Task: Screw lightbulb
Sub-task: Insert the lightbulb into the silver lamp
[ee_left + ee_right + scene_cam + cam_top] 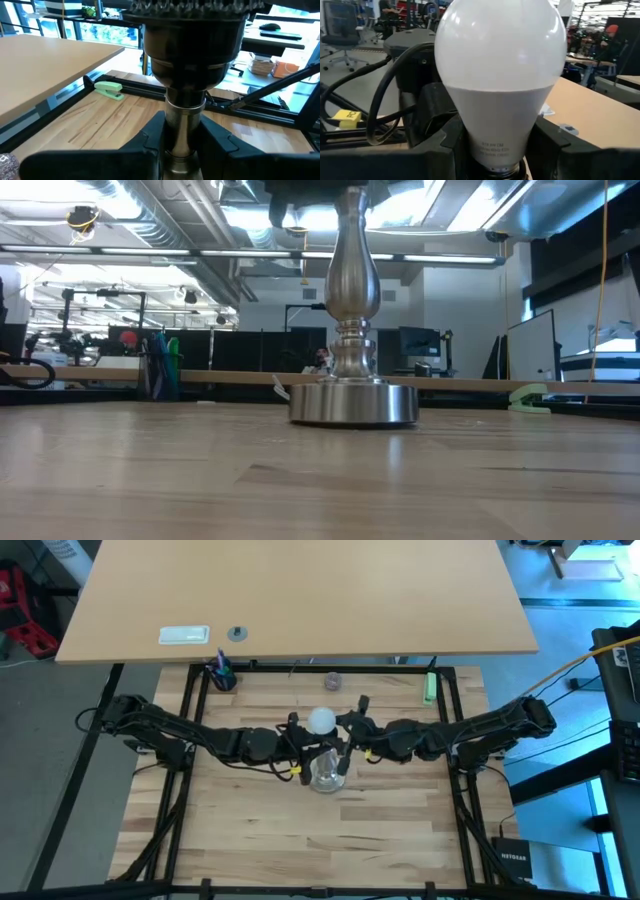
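Lightbulb: the lightbulb (500, 75) is sitting upright, long axis vertical, base down in the socket of the silvery stand (353, 380) at table centre.
Right pincer: the right gripper (352, 732) is reaching in from 3 o'clock, clamping the bulb's tapered neck between its fingers (445, 135).
Left pincer: the left gripper (182, 145) is coming from 9 o'clock, gripping the stand's stem below the socket.
Nearer arm: the right one is holding the bulb for turning.

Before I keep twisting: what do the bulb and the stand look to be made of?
Bulb: matte white frosted shell with soft highlights, glass or plastic, can't tell which; the tapered lower body looks like opaque white plastic with small print. Stand: brushed silvery metal, going by the sheen and reflections on its turned stem and round base. Its socket is dark with a dull sheen, metal or plastic unclear.
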### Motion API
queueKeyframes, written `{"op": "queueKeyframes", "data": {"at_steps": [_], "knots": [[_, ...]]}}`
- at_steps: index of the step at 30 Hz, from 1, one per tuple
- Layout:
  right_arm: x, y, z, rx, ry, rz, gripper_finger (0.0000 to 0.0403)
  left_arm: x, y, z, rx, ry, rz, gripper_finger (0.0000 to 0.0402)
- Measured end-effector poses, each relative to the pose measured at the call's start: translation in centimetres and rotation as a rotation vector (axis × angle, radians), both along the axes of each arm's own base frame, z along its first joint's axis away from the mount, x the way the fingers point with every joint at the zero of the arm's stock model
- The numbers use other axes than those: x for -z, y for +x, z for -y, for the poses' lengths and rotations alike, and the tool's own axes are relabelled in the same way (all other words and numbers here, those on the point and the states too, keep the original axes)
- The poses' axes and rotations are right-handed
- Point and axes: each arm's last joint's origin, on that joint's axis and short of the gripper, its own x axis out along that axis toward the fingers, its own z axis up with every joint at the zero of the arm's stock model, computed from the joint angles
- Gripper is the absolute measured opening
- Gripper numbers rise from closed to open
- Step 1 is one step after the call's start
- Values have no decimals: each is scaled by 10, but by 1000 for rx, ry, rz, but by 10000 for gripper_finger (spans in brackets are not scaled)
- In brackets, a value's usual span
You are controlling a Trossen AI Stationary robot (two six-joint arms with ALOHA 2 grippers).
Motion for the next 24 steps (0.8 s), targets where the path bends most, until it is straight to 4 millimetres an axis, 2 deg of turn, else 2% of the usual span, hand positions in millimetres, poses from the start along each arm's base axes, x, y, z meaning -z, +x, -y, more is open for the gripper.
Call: {"op": "queueKeyframes", "data": {"at_steps": [3,8,13,17,20,24], "knots": [[-1,0,-1,-25,1,2,144,0,0,0,4,-2,-1,92],[-1,0,0,-29,3,3,144,-3,-6,0,18,-2,-27,167],[-1,0,0,-33,3,2,144,-29,-31,0,36,4,-25,213],[-1,0,-1,-52,3,2,144,-62,-55,-6,36,28,48,219],[-1,1,-1,-65,3,1,144,-85,-70,-10,32,67,135,208],[-1,1,-1,-69,0,3,144,-100,-78,-14,19,100,210,182]]}}
